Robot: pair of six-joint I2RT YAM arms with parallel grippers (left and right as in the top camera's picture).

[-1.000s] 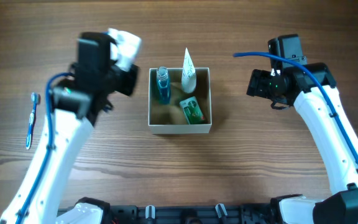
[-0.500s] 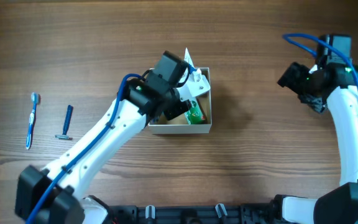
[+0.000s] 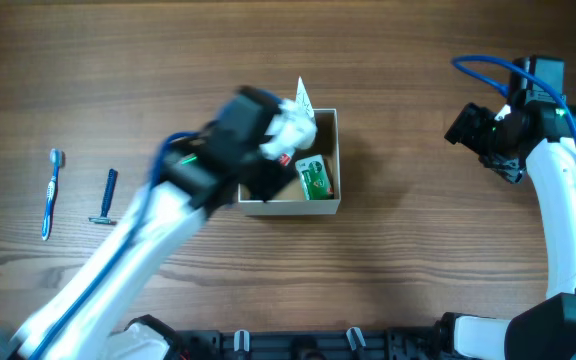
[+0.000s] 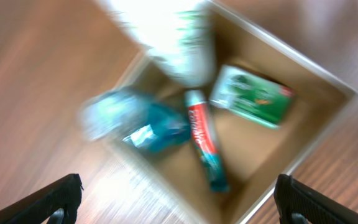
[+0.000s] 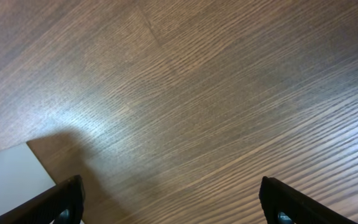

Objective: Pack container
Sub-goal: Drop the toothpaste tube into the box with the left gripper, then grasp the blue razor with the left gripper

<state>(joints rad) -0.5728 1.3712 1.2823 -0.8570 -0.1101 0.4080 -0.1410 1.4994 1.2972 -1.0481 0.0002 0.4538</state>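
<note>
The container (image 3: 338, 165) sits at table centre; my blurred left arm (image 3: 238, 135) covers its left part. Inside it, the left wrist view shows a blue bottle (image 4: 135, 119), a red and teal toothpaste tube (image 4: 205, 140), a green box (image 4: 252, 96) and a white tube (image 4: 174, 38) leaning on the far rim. From overhead, only the green box (image 3: 314, 178), the white tube's tip (image 3: 302, 94) and a bit of the toothpaste tube's red end show. My left gripper (image 4: 179, 206) hangs open above the container (image 4: 319, 124), holding nothing. Far to the right, my right gripper (image 3: 460, 127) is open over bare wood, with dark fingertips (image 5: 67, 198) wide apart.
A blue toothbrush (image 3: 50, 195) and a blue razor (image 3: 106, 196) lie on the table at far left. A pale flat surface (image 5: 11, 180) shows at the lower left of the right wrist view.
My left arm swung from the left side over the container, opened its gripper and is now blurred in motion, slightly further left. The right arm moved right, then stayed still.
</note>
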